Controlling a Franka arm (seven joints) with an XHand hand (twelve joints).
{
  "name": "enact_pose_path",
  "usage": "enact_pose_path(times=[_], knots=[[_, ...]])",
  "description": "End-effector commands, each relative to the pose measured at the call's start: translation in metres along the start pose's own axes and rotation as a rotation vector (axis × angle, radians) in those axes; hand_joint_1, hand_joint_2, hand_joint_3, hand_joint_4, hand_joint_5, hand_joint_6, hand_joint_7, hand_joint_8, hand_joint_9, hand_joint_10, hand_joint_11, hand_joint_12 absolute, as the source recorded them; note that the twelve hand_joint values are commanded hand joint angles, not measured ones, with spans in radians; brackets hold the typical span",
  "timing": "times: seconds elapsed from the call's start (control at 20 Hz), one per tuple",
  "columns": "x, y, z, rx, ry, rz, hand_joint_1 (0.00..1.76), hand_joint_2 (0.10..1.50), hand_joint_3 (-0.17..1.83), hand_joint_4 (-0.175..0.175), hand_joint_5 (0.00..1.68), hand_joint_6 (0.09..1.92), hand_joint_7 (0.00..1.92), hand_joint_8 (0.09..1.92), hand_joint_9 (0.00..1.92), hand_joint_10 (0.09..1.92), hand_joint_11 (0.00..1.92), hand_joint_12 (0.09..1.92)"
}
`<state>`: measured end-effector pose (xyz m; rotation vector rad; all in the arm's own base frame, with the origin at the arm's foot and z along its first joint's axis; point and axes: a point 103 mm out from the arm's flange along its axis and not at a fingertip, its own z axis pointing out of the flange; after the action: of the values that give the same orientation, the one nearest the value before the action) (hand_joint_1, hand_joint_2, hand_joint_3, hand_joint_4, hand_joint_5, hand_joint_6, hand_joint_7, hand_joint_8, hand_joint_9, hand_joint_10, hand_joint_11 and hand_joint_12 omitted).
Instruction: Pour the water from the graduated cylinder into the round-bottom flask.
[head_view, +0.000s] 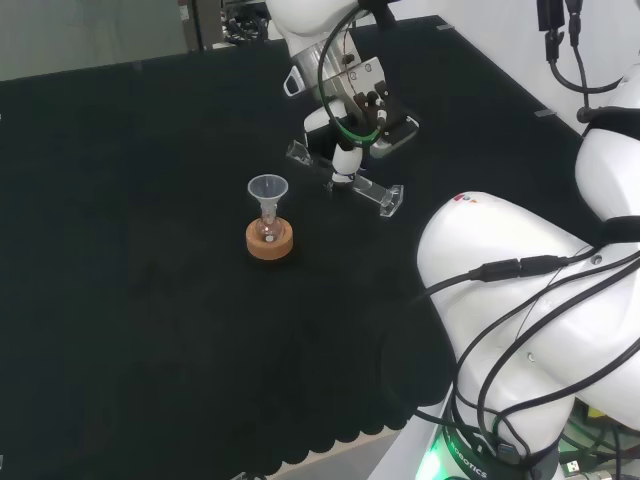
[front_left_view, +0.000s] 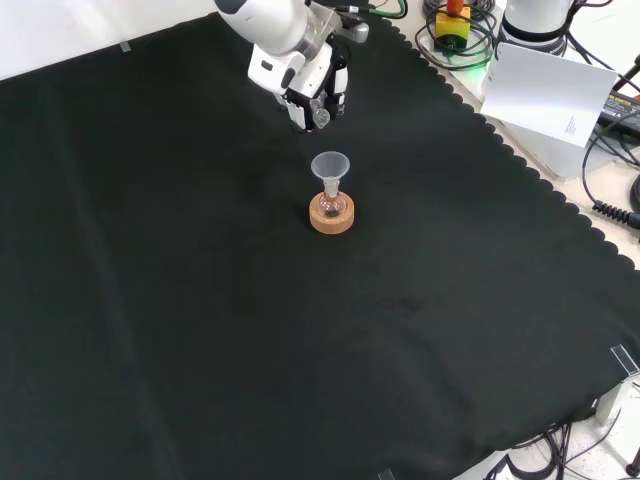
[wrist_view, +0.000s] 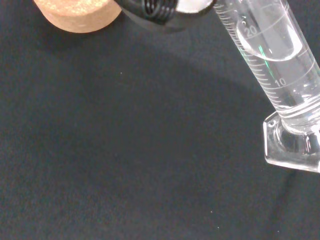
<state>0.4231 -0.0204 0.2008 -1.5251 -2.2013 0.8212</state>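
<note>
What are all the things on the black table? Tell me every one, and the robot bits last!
Round-bottom flask: one, clear glass, sitting in the cork ring near the middle of the cloth.
Funnel: one, clear, standing in the flask's neck.
Cork ring: one, tan, a stand under the flask.
Graduated cylinder: one, clear with printed marks, some water inside, tilted, held in the hand; its base shows in the wrist view.
Black cloth: one, covering the bench.
White box: one, off the cloth at the front view's upper right.
Hand: one, black and white, above the cloth, just beyond the funnel in the front view.
Arm: one, white, with black cables.
</note>
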Motion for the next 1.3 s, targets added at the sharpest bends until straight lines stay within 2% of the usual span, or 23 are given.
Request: enact_pose_path(times=[0.05,0.5,1.3], knots=[[0.001,0.001,-0.004,0.047,-0.064,0.02,1.3,1.01,0.0,-0.175,1.2,0.62,1.26,0.58,1.56,0.1,1.27,0.72],[0.008,0.005,-0.007,0.124,-0.134,0.035,1.3,1.01,0.0,-0.175,1.21,0.62,1.26,0.58,1.57,0.09,1.26,0.72],[0.021,0.002,-0.021,0.198,-0.237,0.06,1.3,1.01,0.0,-0.175,1.21,0.61,1.26,0.57,1.58,0.09,1.26,0.71]])
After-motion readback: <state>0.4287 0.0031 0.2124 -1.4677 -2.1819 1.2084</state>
